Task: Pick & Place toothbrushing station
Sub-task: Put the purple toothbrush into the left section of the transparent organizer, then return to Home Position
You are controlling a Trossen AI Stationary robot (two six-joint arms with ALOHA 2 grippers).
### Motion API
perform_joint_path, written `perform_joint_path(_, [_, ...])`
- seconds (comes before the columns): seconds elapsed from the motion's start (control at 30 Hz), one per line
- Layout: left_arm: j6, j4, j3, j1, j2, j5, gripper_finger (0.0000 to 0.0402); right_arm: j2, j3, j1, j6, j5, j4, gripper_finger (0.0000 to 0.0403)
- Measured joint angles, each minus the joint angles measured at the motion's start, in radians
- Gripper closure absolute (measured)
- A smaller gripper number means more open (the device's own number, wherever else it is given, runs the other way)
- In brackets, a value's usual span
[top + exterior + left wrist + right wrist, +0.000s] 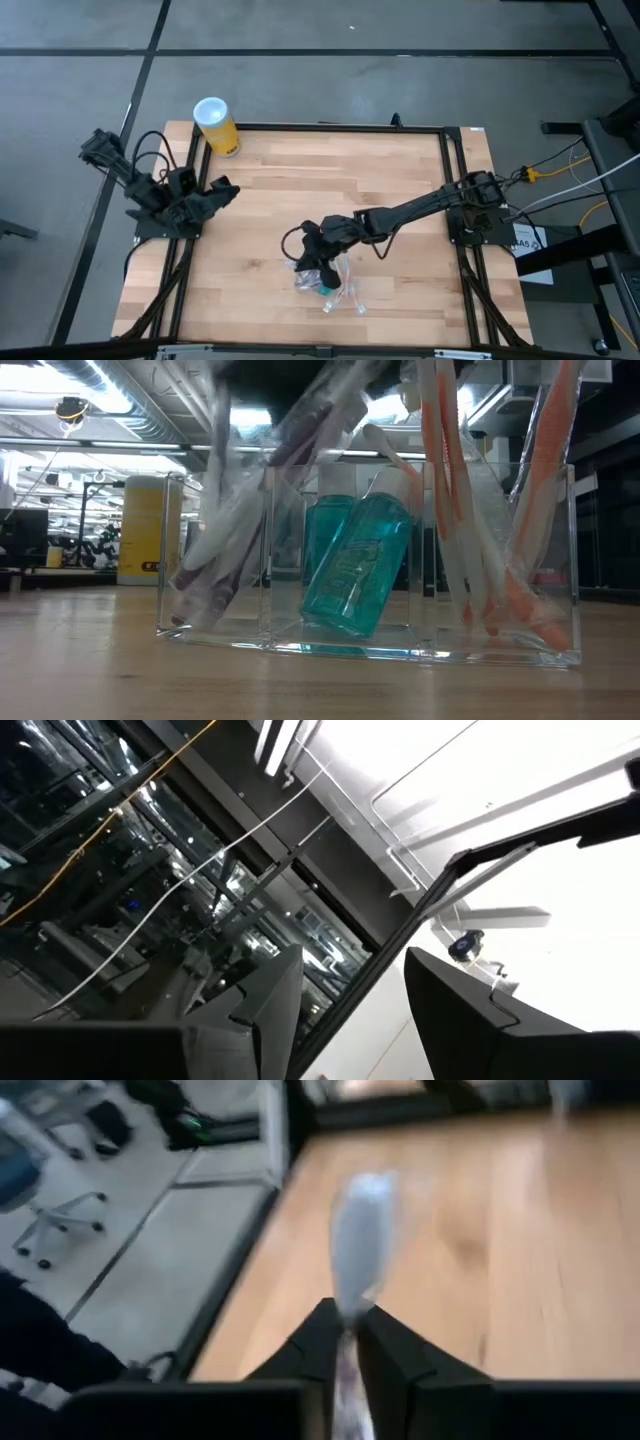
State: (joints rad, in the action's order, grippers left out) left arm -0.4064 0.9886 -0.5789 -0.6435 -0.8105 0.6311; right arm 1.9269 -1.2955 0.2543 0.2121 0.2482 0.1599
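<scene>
A clear plastic holder [420, 645] stands on the table near the front middle; it also shows in the high view [330, 283]. Its left compartment holds purple-ended toothbrushes [215, 575]. A teal tube [360, 565] leans in the middle one, and orange-ended toothbrushes [470, 550] fill the right one. My right gripper [318, 250] is above the holder's left part, shut on one slim whitish toothbrush [360, 1230]. My left gripper [222, 190] waits open at the table's left edge, touching nothing. My right gripper pinches the toothbrush's shaft [347, 1323] between its two fingers [318, 1342]. The whitish end sticks out past the fingertips. The part behind the fingers is hidden by the gripper, so I cannot tell whether the other end is in the holder.
A yellow canister with a white lid [216, 125] stands at the table's far left corner, also visible in the low view [145, 530]. Bare wood lies between it and the holder. Black frame rails [455, 190] run along the table's edges.
</scene>
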Motion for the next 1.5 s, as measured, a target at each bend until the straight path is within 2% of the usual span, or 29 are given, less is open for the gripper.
perform_joint_path(0.1, [0.043, 0.081, -0.001, -0.030, -0.041, 0.004, 0.0229, 0.031, 0.001, -0.001, 0.084, -0.027, -0.039, 0.0330])
perform_joint_path(0.27, [0.115, 0.138, -0.039, -0.071, -0.102, 0.008, 0.0229, 0.035, 0.001, -0.002, 0.149, 0.029, -0.023, 0.0268])
perform_joint_path(0.47, [0.158, 0.139, -0.087, -0.099, -0.145, 0.018, 0.0229, 0.004, -0.025, -0.011, 0.193, 0.041, -0.005, 0.0233])
perform_joint_path(0.8, [0.202, 0.139, -0.113, -0.124, -0.171, 0.059, 0.0229, -0.048, -0.107, -0.033, 0.169, 0.008, -0.012, 0.0230])
perform_joint_path(1.0, [0.249, 0.080, -0.113, -0.193, -0.173, 0.257, 0.0229, -0.129, -0.111, -0.081, 0.169, -0.007, -0.067, 0.0229])
perform_joint_path(1.17, [0.222, 0.006, -0.113, -0.250, -0.176, 0.402, 0.0229, -0.247, -0.112, -0.104, 0.121, -0.086, -0.164, 0.0229])
perform_joint_path(1.37, [0.067, -0.162, -0.113, -0.263, -0.227, 0.524, 0.0229, -0.427, -0.112, -0.086, 0.075, -0.125, -0.254, 0.0229])
perform_joint_path(1.43, [0.064, -0.182, -0.112, -0.249, -0.263, 0.506, 0.0229, -0.508, -0.112, -0.068, 0.061, -0.131, -0.288, 0.0229])
perform_joint_path(1.5, [0.135, -0.155, -0.112, -0.217, -0.293, 0.444, 0.0229, -0.596, -0.113, -0.043, 0.045, -0.160, -0.360, 0.0229])
